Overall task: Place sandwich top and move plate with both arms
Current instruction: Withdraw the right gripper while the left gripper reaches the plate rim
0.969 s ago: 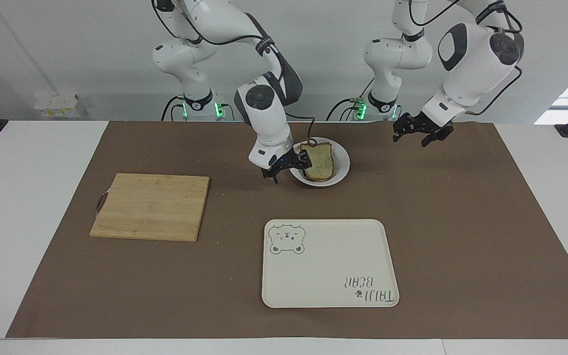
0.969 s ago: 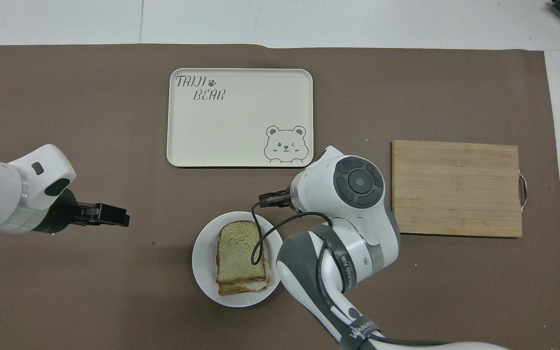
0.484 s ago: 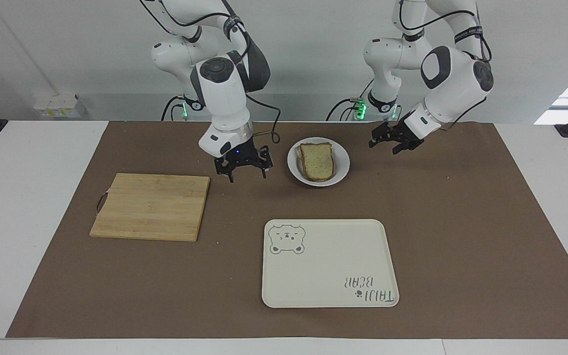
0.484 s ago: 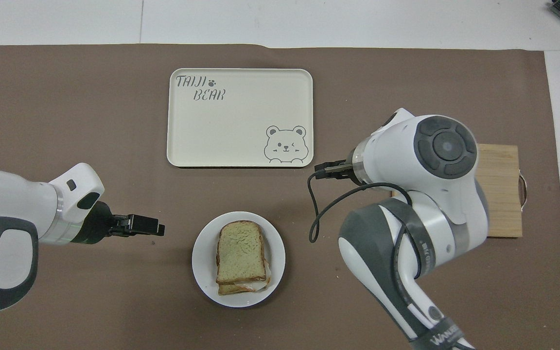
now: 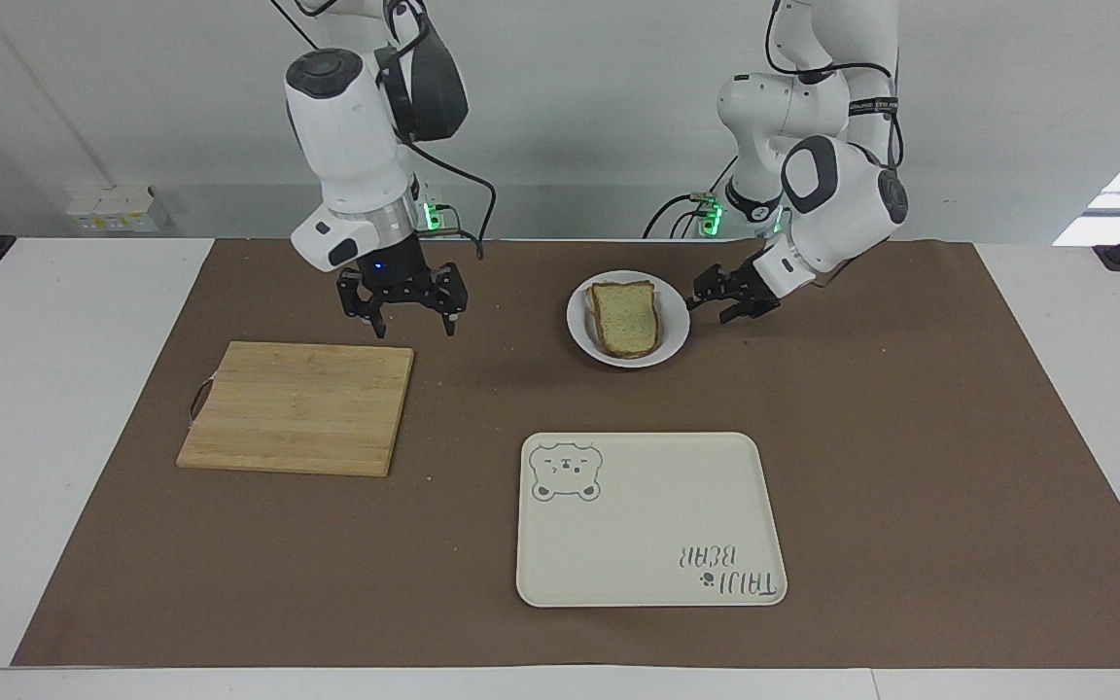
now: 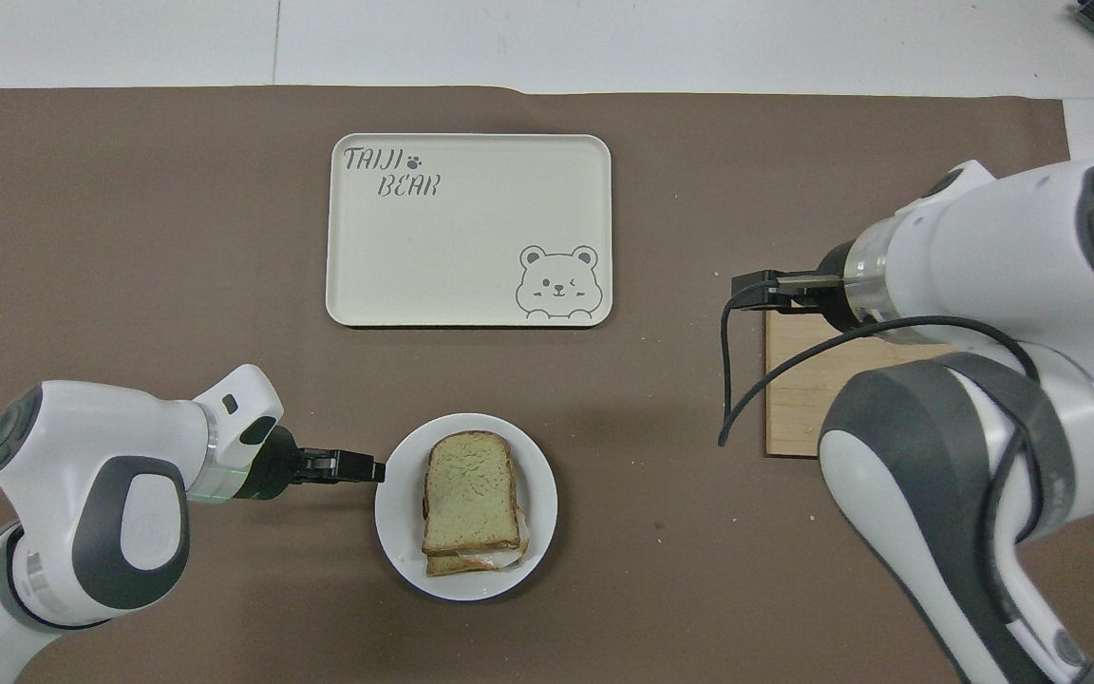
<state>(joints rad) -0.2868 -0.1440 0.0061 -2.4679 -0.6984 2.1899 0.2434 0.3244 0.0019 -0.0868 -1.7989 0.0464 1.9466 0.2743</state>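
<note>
Sandwich top (image 5: 626, 316) rests on plate (image 5: 674, 335); left gripper (image 5: 727, 298) beside it, right gripper (image 5: 408, 309) spread, both empty

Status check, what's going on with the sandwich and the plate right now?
Sandwich top stacked on the sandwich, on the plate. Left gripper open at the plate's rim, not gripping. Right gripper open, empty, over the cutting board's edge. Tray unobstructed.

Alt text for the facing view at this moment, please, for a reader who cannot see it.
The sandwich top lies on the stack on the plate, with the left gripper beside the plate's rim at the left arm's end. The right gripper, open and empty, hangs above the cutting board's edge. The tray sits farther from the robots than the plate.
</note>
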